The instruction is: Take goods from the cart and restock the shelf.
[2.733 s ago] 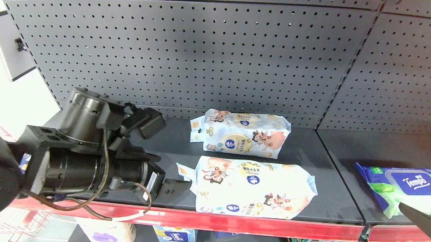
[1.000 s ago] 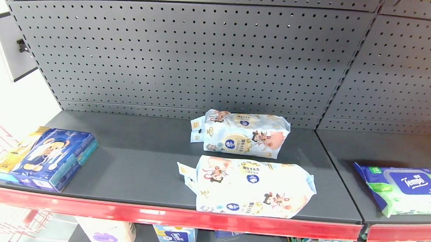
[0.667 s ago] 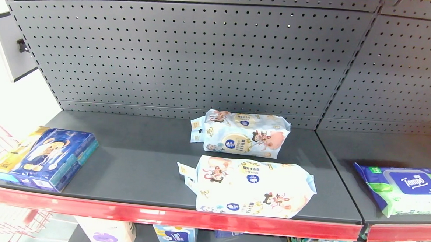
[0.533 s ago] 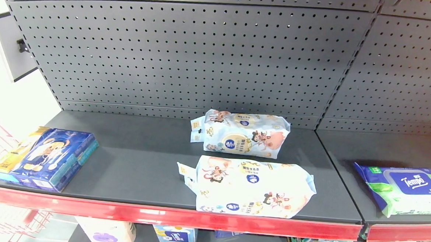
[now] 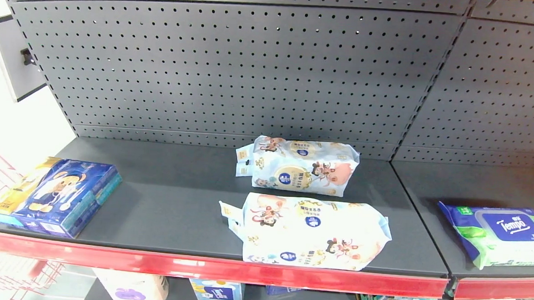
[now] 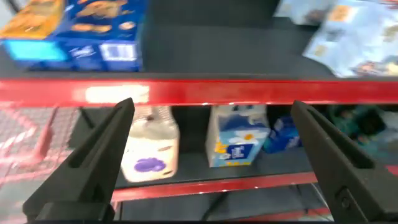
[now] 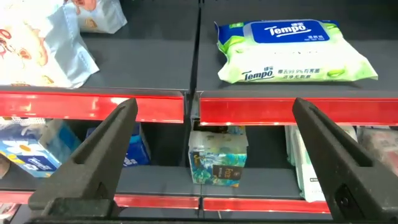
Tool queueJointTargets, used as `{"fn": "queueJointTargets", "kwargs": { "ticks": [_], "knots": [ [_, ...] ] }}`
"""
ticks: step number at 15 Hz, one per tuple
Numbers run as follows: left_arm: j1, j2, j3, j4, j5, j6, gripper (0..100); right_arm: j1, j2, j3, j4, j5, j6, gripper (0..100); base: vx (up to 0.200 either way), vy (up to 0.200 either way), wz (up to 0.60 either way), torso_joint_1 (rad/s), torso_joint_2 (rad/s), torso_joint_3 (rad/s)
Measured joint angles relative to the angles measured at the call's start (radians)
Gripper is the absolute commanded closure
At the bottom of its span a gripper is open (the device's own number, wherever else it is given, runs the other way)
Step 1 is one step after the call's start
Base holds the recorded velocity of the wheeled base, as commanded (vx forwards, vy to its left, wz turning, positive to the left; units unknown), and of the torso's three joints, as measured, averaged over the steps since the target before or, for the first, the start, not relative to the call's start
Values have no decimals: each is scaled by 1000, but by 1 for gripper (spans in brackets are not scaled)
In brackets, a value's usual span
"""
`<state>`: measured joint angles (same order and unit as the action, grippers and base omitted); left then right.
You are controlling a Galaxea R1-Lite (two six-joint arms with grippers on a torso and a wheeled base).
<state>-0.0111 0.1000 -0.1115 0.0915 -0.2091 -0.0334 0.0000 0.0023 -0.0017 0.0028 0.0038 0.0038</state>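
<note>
- Head view: on the grey shelf [image 5: 177, 200], a blue box [image 5: 56, 196] lies at 8 o'clock by the red front lip. A front pack [image 5: 310, 232] and a rear pack [image 5: 300, 165] sit near centre, and a wipes pack [image 5: 500, 233] at 4 o'clock.
- Left wrist view: left end effector [image 6: 211, 106] spread wide, empty, facing the lip.
- Right wrist view: right end effector [image 7: 214, 102] equally wide, gripping nothing.
</note>
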Motion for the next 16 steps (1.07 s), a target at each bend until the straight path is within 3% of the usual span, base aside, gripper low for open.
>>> {"fn": "queueJointTargets", "kwargs": {
  "ticks": [2,4,5,6,7,9,10,13,16],
  "knots": [
    [-96,3,-1,-6,60,23,0,0,0,0,0,0,0,0,0,0,0,0,0,0],
    [-129,-2,22,-19,313,-1,0,0,0,0,1,-1,1,0,0,0,0,0,0,0],
    [-136,-4,33,-26,375,-16,0,0,0,0,0,-1,1,0,0,0,0,0,0,0],
    [-139,-6,41,-31,377,-1,0,0,0,0,0,0,0,0,0,0,0,0,0,0],
    [-140,-7,47,-36,335,14,0,0,0,0,0,0,0,0,0,0,0,0,0,0],
    [-143,-9,59,-74,114,45,0,0,0,0,0,0,0,0,0,0,0,0,0,0],
    [-143,-9,65,-86,89,50,0,0,0,0,1,-1,0,0,0,0,0,0,0,0],
    [-143,-9,74,-91,162,21,0,0,-1,0,1,-1,-2,0,0,0,0,0,0,0],
    [-143,-9,76,-91,169,14,0,0,-1,0,1,-8,-5,0,0,0,0,0,0,0]
  ]
}}
